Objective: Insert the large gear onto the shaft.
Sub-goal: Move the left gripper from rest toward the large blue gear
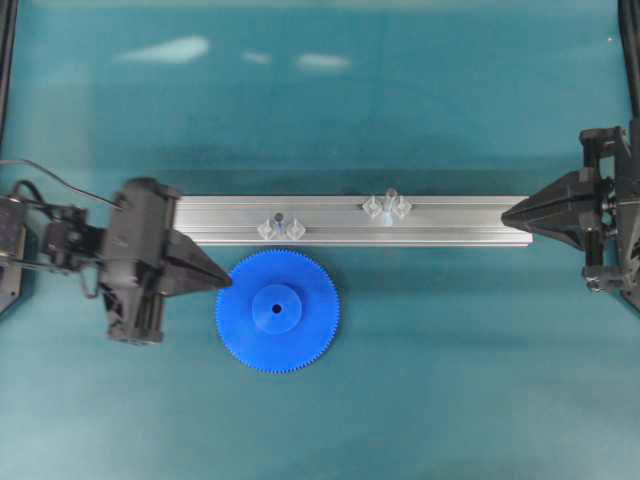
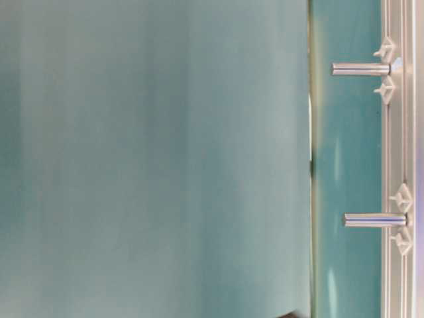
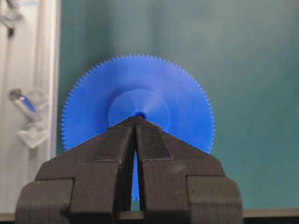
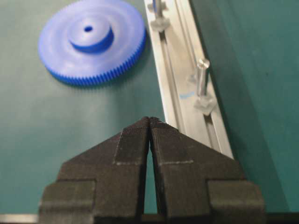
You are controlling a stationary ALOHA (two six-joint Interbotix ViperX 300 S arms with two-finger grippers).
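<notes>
While you look down from overhead, your large gear (image 1: 277,311), a big bright blue plastic disc with fine teeth all round and a raised round hub with a small centre hole, lies flat on the teal table (image 1: 450,380) just in front of the long silver aluminium rail (image 1: 440,221). It lies beside the rail, and you cannot tell from that view whether its teeth touch the rail's edge.

Your left gripper (image 1: 226,282), black and wedge-shaped, has its fingers pressed together with nothing between them. Its tip sits at the gear's left rim in the overhead view; from the left wrist camera the tip (image 3: 136,119) lines up over the hub, and contact cannot be judged.

Your right gripper (image 1: 505,212) is also pressed together and holds nothing. It points at the right end of the rail, well apart from the gear. From the right wrist camera you see its tip (image 4: 149,120) over the teal table just left of the rail.

Your shaft (image 1: 390,196), a silver metal upright peg flanked by two clear diamond-shaped lugs, stands on the rail right of centre, bare. To its left on the same rail stands a silver metal peg of about the same length (image 1: 281,217), just behind the gear's far edge. In the table-level view both pegs appear as slim shiny rods rising from the rail.
</notes>
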